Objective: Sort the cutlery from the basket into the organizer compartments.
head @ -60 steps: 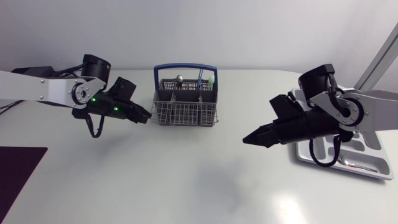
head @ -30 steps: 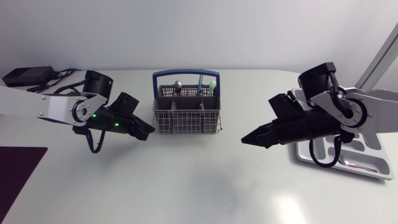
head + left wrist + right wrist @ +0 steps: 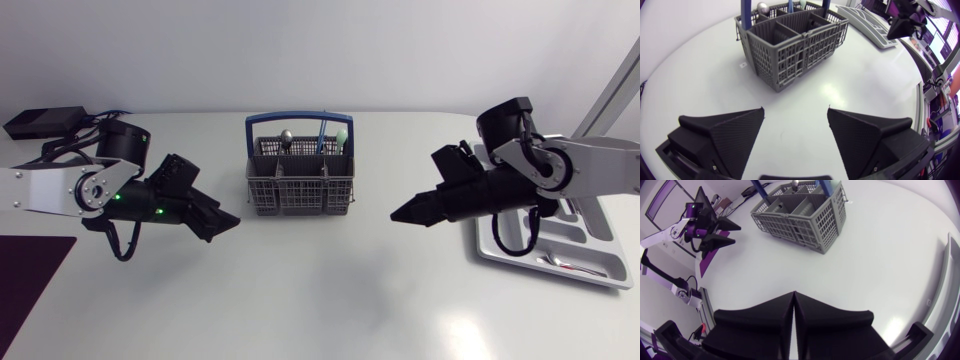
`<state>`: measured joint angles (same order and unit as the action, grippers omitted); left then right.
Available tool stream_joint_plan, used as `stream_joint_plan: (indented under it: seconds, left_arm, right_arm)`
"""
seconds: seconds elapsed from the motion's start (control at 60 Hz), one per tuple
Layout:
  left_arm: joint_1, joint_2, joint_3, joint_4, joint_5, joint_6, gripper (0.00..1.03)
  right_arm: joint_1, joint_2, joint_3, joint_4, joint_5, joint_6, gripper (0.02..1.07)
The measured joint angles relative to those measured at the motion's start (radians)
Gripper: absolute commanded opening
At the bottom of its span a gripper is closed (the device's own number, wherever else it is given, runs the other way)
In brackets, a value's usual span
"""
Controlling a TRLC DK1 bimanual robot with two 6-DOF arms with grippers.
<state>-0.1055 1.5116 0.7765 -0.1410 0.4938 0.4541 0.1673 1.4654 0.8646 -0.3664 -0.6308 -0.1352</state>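
While basket [image 3: 300, 178] lies long axis side-to-side, cutlery [image 3: 287, 131] upright inside, left gripper [image 3: 795, 109] gapes wide, empty; right gripper [image 3: 394, 217] pinched together, empty.

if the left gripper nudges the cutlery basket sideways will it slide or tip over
Probably slides: the basket is a wide, low mesh box sitting flat on the smooth table. It looks like light plastic, so even a soft push may shift it. The cutlery standing upright inside could rattle or lean.
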Motion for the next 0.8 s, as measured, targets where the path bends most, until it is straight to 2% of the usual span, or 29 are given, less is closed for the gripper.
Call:
stream_joint_plan:
  seconds: [0.067, 0.3, 0.55, 0.6, 0.683, 0.767, 0.8]
  left_arm:
    - [-0.020, -0.020, 0.000, -0.002, 0.000, 0.000, 0.89]
    - [-0.109, -0.016, 0.012, -0.025, 0.004, 0.000, 0.59]
    - [-0.115, 0.027, 0.038, -0.022, 0.004, 0.000, 0.55]
    - [-0.114, 0.032, 0.038, -0.022, 0.004, 0.000, 0.55]
    - [-0.113, 0.034, 0.038, -0.022, 0.004, 0.000, 0.55]
    - [-0.111, 0.034, 0.038, -0.021, 0.005, 0.000, 0.55]
    - [-0.111, 0.034, 0.038, -0.022, 0.007, 0.000, 0.50]
  right_arm:
    - [-0.014, 0.052, 0.041, 0.033, 0.002, 0.001, 0.08]
    - [-0.045, 0.281, 0.249, 0.116, 0.011, 0.043, 0.08]
    - [-0.024, 0.471, 0.446, 0.181, 0.017, 0.127, 0.09]
    - [-0.011, 0.481, 0.468, 0.192, 0.022, 0.134, 0.19]
    - [0.011, 0.483, 0.489, 0.216, 0.026, 0.136, 0.48]
    - [0.032, 0.483, 0.494, 0.235, 0.036, 0.133, 0.52]
    - [0.038, 0.483, 0.494, 0.237, 0.043, 0.131, 0.52]
